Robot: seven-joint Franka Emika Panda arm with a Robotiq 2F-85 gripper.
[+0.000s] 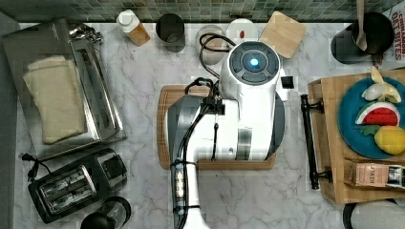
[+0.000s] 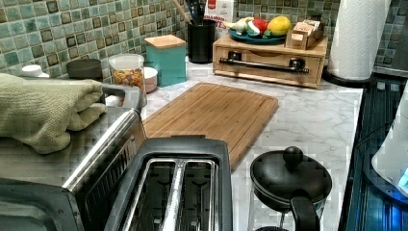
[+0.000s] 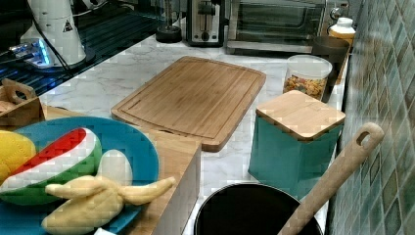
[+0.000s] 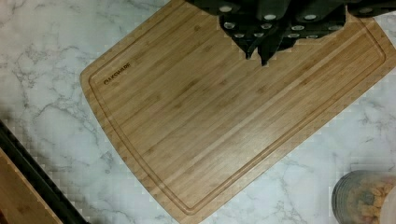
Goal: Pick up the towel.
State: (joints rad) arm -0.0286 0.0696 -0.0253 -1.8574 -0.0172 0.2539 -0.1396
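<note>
Pointing straight down over the bamboo cutting board (image 4: 233, 112), my gripper (image 4: 266, 32) showed in the wrist view as dark hardware against the wood, and I could not tell how it was set. From above, the white arm (image 1: 248, 109) covered most of that board at the middle of the marble counter (image 1: 138, 86).

What I needed, the towel (image 1: 53, 99), lay well apart from the claw, toward the top view's left. It was a folded pale cream cloth resting on top of the steel toaster oven (image 1: 95, 95), so it sat higher than the counter. Its long axis ran roughly from the backsplash toward the front edge, about parallel to the oven's long side. In the left view the towel (image 2: 43, 108) showed thick, soft, rounded folds. I judged the reach would have to travel sideways across bare counter and stay above the oven top.

As for containers, a clear jar (image 2: 127, 72) near the backsplash held colourful cereal. A black utensil holder (image 3: 254, 210) held a wooden spoon (image 3: 337, 171). A blue plate (image 1: 351, 129) on the wooden stand carried toy fruit. The black toaster (image 1: 76, 183) stood beside the oven, slots empty.
</note>
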